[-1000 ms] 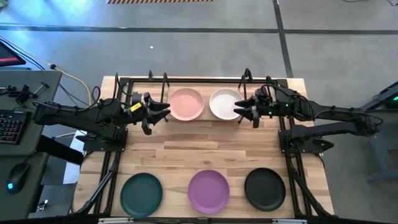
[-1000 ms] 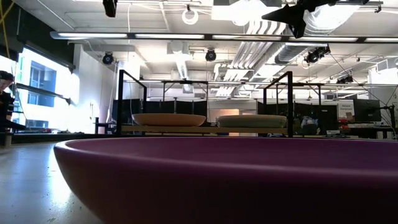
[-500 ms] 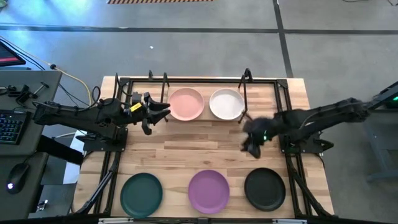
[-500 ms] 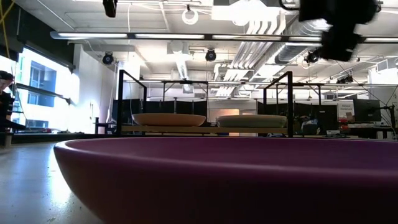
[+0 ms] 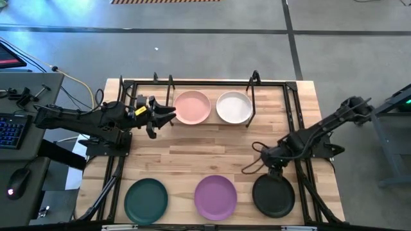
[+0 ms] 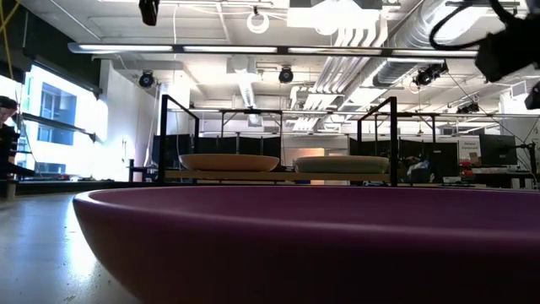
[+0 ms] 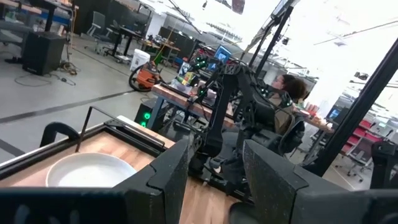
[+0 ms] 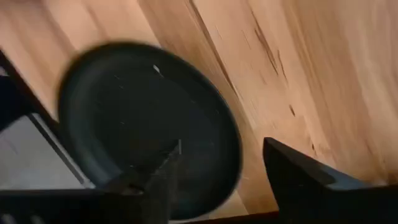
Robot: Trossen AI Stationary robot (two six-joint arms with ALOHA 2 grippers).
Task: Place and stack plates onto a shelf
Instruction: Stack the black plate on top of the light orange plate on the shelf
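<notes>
Near edge: teal plate [image 5: 146, 199], purple plate [image 5: 216, 196], black plate [image 5: 273, 194]
Right gripper [image 5: 273, 168]: fingers spread wide, empty, over black plate's far rim
Left gripper [image 5: 168, 114]: parted, empty, beside shelf [image 5: 253, 97]
Shelf, far edge: pink plate [image 5: 192, 107], white plate [image 5: 233, 107]

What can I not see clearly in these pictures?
- Low view: the purple plate fills the foreground and hides the table; the teal and black plates do not show.
- Right wrist view: the black plate is blurred.
- Left wrist view: the white plate is partly hidden behind the left tool.
</notes>
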